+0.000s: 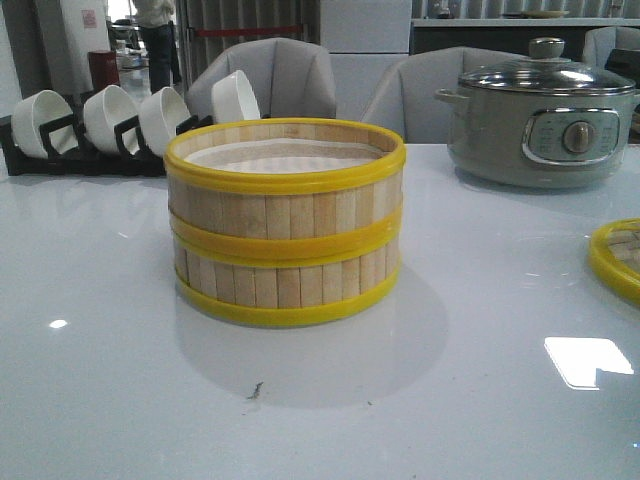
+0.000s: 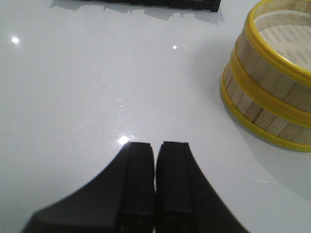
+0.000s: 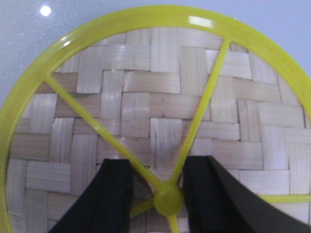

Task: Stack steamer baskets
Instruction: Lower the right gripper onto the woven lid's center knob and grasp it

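Observation:
Two steamer baskets (image 1: 285, 225) of pale slats with yellow rims stand stacked, one on the other, at the table's middle. They also show in the left wrist view (image 2: 272, 82). The woven-bamboo lid (image 3: 146, 97) with yellow rim and spokes lies flat on the table; only its edge (image 1: 617, 258) shows at the far right of the front view. My right gripper (image 3: 156, 161) is open just above the lid, its fingers either side of the yellow centre knob (image 3: 168, 200). My left gripper (image 2: 156, 144) is shut and empty over bare table, apart from the stack. Neither gripper shows in the front view.
A grey-green electric pot (image 1: 540, 115) with a glass lid stands at the back right. A black rack (image 1: 80, 150) of white bowls (image 1: 110, 118) stands at the back left. Grey chairs stand behind the glossy white table (image 1: 100, 380).

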`<state>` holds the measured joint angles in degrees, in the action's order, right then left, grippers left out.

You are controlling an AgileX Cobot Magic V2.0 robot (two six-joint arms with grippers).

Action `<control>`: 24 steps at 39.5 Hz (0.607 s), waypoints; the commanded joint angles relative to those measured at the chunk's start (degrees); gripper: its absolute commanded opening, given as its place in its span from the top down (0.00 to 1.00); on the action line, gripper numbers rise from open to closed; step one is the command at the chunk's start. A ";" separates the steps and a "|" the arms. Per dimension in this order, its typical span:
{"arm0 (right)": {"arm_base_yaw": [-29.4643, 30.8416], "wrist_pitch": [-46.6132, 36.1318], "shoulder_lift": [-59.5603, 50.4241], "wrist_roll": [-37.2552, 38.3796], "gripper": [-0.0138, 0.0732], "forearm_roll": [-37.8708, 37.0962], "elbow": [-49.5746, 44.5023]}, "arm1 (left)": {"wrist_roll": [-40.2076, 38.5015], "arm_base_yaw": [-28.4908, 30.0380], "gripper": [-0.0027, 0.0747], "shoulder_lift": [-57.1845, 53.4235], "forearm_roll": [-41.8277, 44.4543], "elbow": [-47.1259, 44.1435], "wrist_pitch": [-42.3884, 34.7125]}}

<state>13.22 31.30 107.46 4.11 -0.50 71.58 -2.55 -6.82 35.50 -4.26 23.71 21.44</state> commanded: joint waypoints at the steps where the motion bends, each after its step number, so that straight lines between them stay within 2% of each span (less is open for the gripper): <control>1: -0.07 -0.65 -2.68 -0.21 0.41 -0.83 1.78 | -0.42 -0.06 0.85 -0.16 -0.46 1.70 -4.82; 24: -0.07 1.07 -5.48 -0.21 0.41 -0.83 1.78 | -0.42 -0.06 0.85 -0.16 -0.46 1.70 -4.82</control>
<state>13.22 33.64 105.85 4.11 -0.50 71.70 -2.55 -6.82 35.50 -4.26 23.71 21.44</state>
